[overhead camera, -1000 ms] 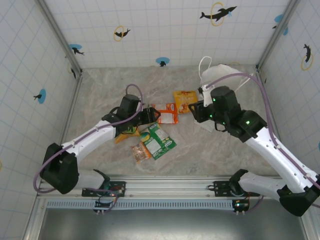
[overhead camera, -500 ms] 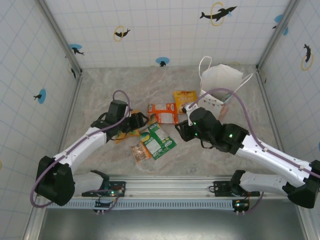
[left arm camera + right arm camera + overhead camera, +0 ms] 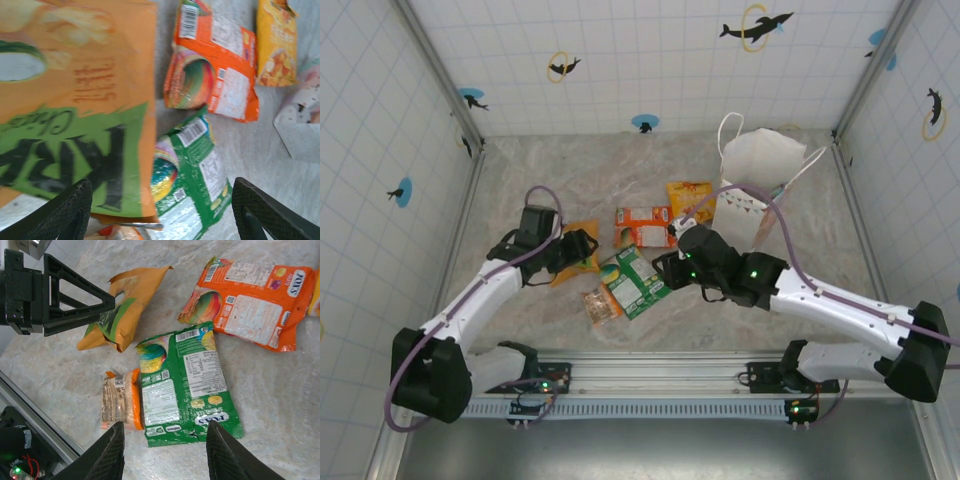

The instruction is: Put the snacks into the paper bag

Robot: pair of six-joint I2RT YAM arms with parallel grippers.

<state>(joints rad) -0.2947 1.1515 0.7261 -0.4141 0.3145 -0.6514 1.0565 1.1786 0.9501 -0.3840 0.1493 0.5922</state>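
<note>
Worktop (image 3: 530,180): grey marble look, tiled walls on 3 sides.
Left gripper (image 3: 582,250): left of centre, jaws spread wide, low over the orange-green pkt; the wrist view (image 3: 161,200) shows one finger on either side, nothing pinched; can't tell if it touches.
Orange-green pkt (image 3: 572,268): lies flat, leftmost of the snacks.
Brownish pkt (image 3: 601,302): small, nearest the arm bases, just beside the green pkt's left edge.
Green pkt (image 3: 638,283): flat, centre, back label up.
Right gripper (image 3: 665,270): at the green pkt's right edge, jaws apart, holding nothing; the wrist view (image 3: 165,440) looks down on that pkt.
Orange pkt (image 3: 645,226): flat, just beyond the green one.
Yellow pkt (image 3: 690,198): flat, between the orange pkt and the bag.
Paper bag (image 3: 755,160): white, upright, far right corner, cord handles up, apart from all pkts on the worktop.
</note>
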